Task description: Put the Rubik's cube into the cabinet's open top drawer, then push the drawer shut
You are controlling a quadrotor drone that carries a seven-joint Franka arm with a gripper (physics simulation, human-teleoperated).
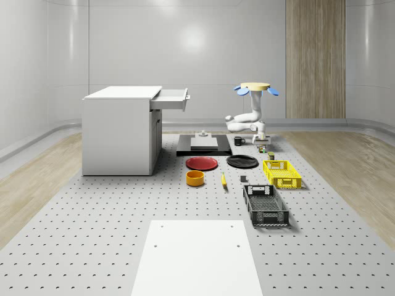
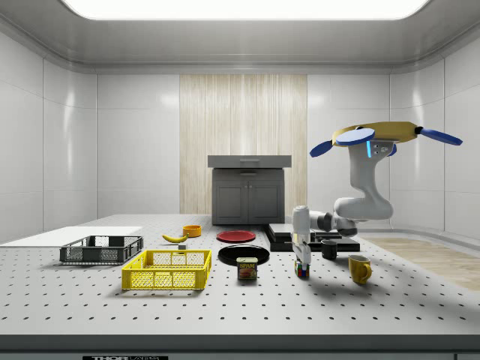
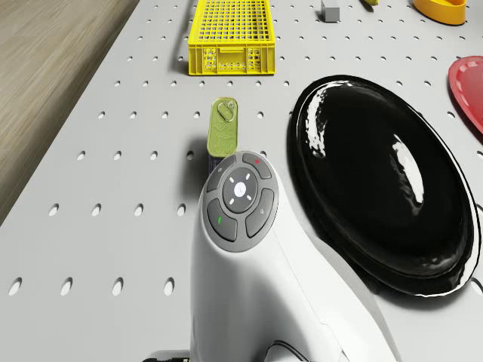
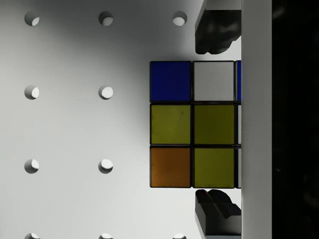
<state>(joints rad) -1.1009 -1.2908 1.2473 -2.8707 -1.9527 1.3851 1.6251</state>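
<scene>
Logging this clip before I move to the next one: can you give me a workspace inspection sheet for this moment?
Surface: grey perforated table.
Job's things: Rubik's cube on the table; cabinet with top drawer open.
Clutter: yellow crate, black crate, black plate, red plate, orange bowl, banana, Spam can, black mug, yellow mug.
Gripper: gripper straddling the cube, open; drone hovering.
Cables: nothing seen.
Surroundings: wood floor, white walls.
</scene>
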